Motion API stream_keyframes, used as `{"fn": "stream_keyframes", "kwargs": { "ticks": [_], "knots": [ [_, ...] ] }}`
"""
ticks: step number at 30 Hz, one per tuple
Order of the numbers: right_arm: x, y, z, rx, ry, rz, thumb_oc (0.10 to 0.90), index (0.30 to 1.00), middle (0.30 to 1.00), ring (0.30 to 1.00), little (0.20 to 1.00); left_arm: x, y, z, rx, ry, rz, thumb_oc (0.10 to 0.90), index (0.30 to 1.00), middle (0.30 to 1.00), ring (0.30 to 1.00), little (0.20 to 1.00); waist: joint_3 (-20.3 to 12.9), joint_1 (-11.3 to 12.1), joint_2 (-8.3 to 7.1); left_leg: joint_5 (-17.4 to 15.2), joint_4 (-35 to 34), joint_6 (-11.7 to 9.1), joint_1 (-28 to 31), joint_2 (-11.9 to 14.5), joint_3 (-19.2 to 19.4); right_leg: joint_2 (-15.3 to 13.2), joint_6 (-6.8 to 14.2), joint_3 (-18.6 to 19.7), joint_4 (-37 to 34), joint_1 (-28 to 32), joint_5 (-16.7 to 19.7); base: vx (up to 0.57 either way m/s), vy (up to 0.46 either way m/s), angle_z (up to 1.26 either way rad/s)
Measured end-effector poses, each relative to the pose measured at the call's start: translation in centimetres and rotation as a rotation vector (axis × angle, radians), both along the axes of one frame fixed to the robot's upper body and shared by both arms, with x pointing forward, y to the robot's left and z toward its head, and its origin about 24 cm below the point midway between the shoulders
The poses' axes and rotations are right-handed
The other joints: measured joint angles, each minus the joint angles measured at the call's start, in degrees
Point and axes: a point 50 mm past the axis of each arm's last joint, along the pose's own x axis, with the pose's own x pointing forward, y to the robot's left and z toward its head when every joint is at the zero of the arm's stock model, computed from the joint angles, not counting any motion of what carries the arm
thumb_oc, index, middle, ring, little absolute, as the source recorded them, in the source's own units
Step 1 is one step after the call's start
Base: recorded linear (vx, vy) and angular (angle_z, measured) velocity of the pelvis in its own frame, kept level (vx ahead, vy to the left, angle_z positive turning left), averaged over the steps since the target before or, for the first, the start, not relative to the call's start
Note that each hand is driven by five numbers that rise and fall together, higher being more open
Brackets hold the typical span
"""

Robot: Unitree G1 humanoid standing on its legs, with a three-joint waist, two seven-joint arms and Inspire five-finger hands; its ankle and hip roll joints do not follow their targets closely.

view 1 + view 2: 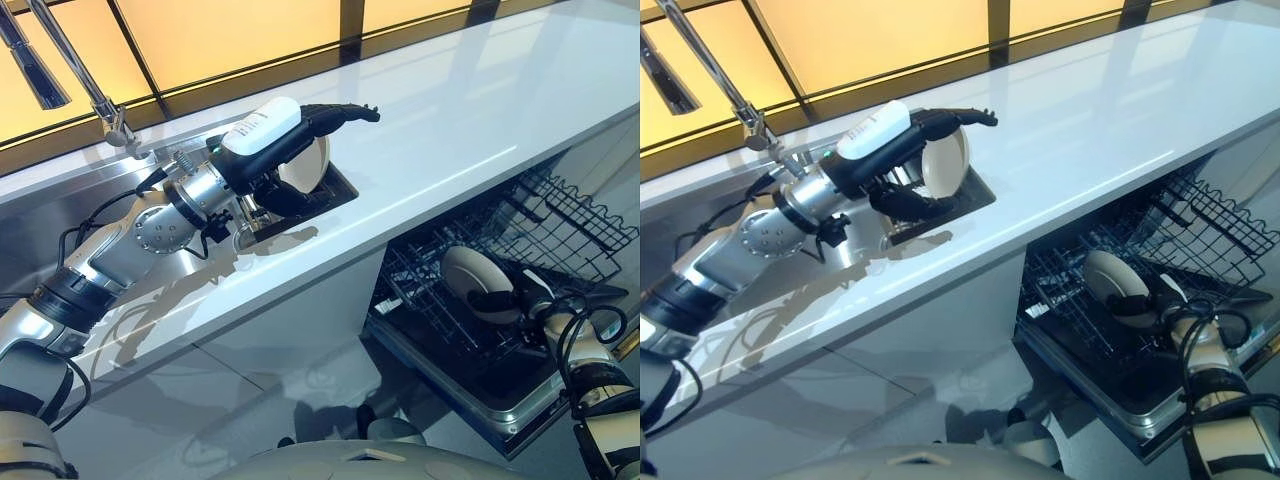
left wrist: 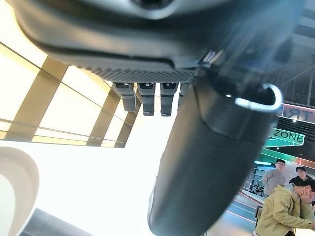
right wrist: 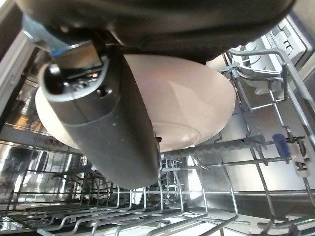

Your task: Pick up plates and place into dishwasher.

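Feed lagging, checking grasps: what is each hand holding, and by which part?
Right hand pinches a plate by its rim above the dishwasher rack. Left hand reaches a plate at the sink; its grip cannot be told.

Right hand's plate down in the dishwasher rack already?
Not yet: the right hand holds a plate above the wires of the dishwasher rack.

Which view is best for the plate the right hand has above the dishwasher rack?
The right wrist view: the plate shows large, with the right hand's thumb across its face, above the dishwasher rack wires. Both eye views show it small above the rack wires, partly covered by the hand. The left wrist view shows another plate's edge.
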Motion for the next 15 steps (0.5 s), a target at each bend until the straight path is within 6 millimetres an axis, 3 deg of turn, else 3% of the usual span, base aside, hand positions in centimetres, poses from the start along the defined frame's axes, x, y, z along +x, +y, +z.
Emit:
{"fn": "stream_keyframes", "kwargs": {
  "ticks": [3,7,15],
  "knots": [
    [-0.5,1.1,-1.2,0.018,0.033,0.030,0.800,0.900,0.900,0.900,0.900,0.0,0.0,0.0,0.000,0.000,0.000,0.800,0.900,0.900,0.900,0.900,0.0,0.0,0.00,0.0,0.0,0.0,0.0,0.0,-0.1,0.1,0.0,-0.1,0.0,0.0,0.0,0.00,0.000,0.00],
    [-0.7,1.5,-1.2,-0.005,0.024,0.062,0.800,0.900,0.900,0.900,0.900,0.0,0.0,0.0,0.001,0.000,0.000,0.800,0.900,0.900,0.900,0.900,0.0,-0.2,0.00,0.0,0.0,0.0,-0.1,-0.1,-0.1,0.0,0.0,-0.1,0.0,0.0,0.0,0.00,0.000,0.00],
    [0.2,3.0,1.3,-0.107,-0.088,0.200,0.800,0.900,0.900,0.900,0.900,0.0,0.0,-0.1,0.015,0.006,-0.002,0.800,0.900,0.900,0.900,0.900,0.0,-1.7,-0.04,0.0,0.0,0.0,-0.1,-0.1,0.2,0.1,0.0,0.2,0.0,-0.2,0.0,0.00,0.000,0.00]
  ]
}}
